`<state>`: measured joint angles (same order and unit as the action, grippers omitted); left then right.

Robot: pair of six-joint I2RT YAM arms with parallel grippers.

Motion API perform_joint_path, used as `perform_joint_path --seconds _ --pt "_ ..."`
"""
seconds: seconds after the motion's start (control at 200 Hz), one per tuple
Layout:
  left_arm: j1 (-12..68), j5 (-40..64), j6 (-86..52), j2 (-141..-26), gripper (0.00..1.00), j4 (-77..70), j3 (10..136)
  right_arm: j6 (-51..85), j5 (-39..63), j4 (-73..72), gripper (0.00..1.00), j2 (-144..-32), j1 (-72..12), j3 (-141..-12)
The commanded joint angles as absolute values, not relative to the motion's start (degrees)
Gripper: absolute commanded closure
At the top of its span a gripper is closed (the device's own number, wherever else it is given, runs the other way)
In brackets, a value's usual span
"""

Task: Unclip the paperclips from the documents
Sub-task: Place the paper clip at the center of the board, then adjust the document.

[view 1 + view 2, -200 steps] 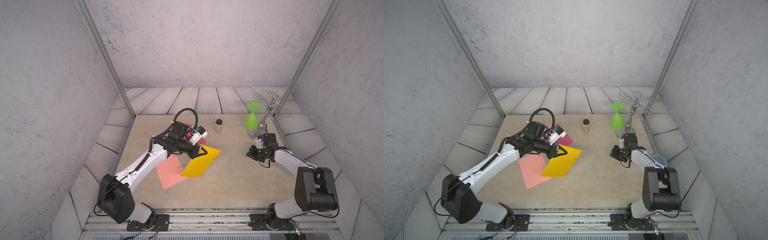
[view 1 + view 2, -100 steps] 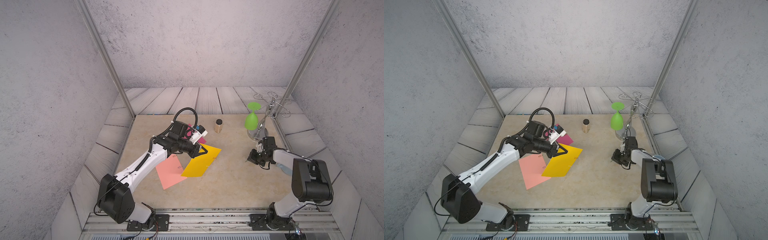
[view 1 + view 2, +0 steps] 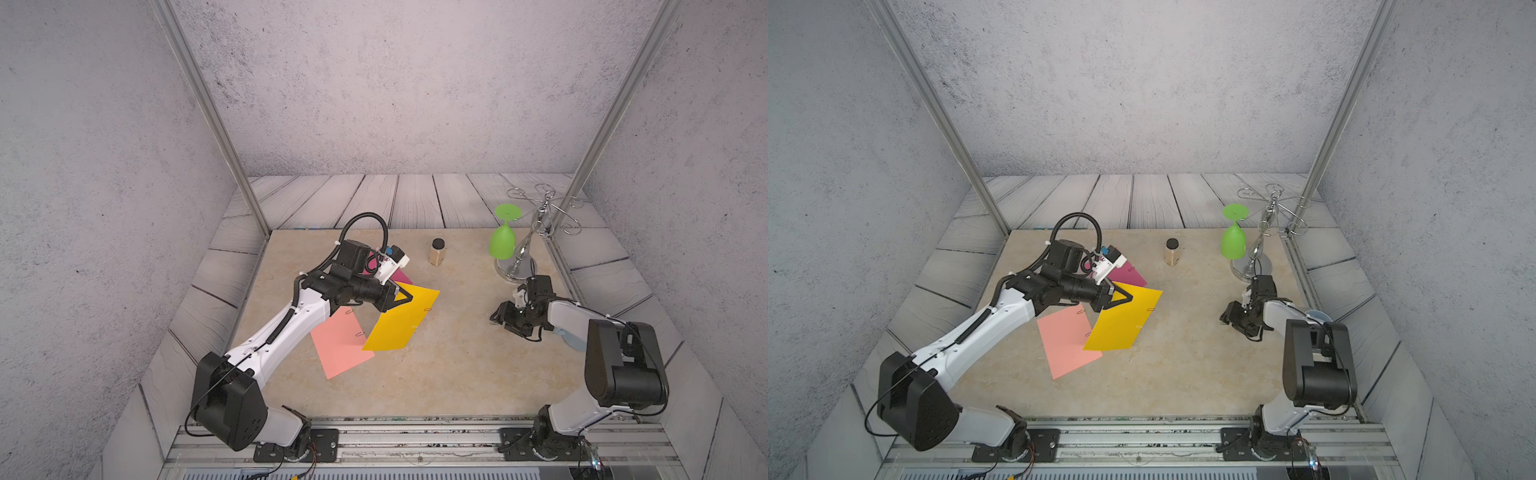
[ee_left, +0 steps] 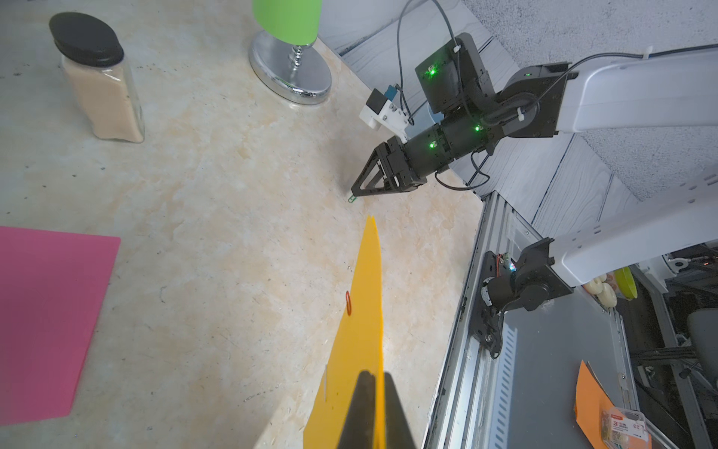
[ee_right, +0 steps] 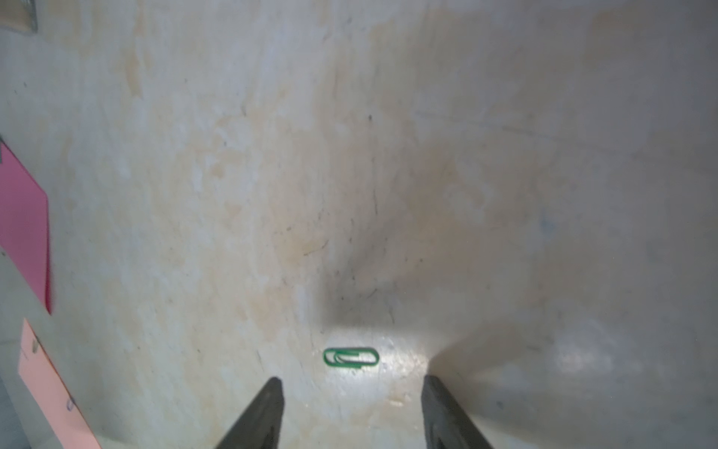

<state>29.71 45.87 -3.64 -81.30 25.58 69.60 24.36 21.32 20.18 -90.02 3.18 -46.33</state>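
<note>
**the orange clip sits on the sheet edge that faces my free right gripper**

my left gripper (image 4: 371, 383) is pinched on a corner of the yellow sheet (image 3: 405, 318) and holds that corner up off the table (image 3: 436, 374), with the far end sloping down. my right gripper (image 5: 351, 383) stands with its jaws apart and holds nothing. the green clip (image 5: 351, 357) lies loose on the table just ahead of its tips, crosswise to them, so i judge that one done.

the clip that matters now is the orange clip (image 4: 348, 303). it sits on the sheet's side edge, the one turned toward my right arm, well apart from that gripper across bare table. in a top view its long axis (image 3: 427, 309) seems to run in from the edge, so i would pull it straight outward, back toward my right side, while the left keeps the paper steady. my right gripper is the nearer free tool. the pink sheet (image 3: 338, 347) lies flat beside the yellow one, and its own clips are too small to read clearly.
</note>
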Motion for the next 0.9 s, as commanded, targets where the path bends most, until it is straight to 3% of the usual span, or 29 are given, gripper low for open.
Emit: perform_joint_path --seconds 0.0,0.11,0.54,0.896 --pt "29.0 48.4 -5.2 -79.7 1.00 22.6 68.6 21.0 23.7 23.3 0.31 -83.3 2.8 -46.5" --pt "28.9 49.8 -5.7 -80.1 1.00 22.0 69.1 19.2 28.2 22.1 0.22 -77.7 1.4 -46.0" --pt "28.6 56.0 -6.7 -82.9 1.00 22.1 73.5 10.9 50.9 4.1 0.10 -64.1 -13.1 -43.0" --pt "28.7 64.2 -7.1 -84.1 1.00 22.4 74.9 12.9 59.1 -5.2 0.10 -69.1 -18.0 -46.7"
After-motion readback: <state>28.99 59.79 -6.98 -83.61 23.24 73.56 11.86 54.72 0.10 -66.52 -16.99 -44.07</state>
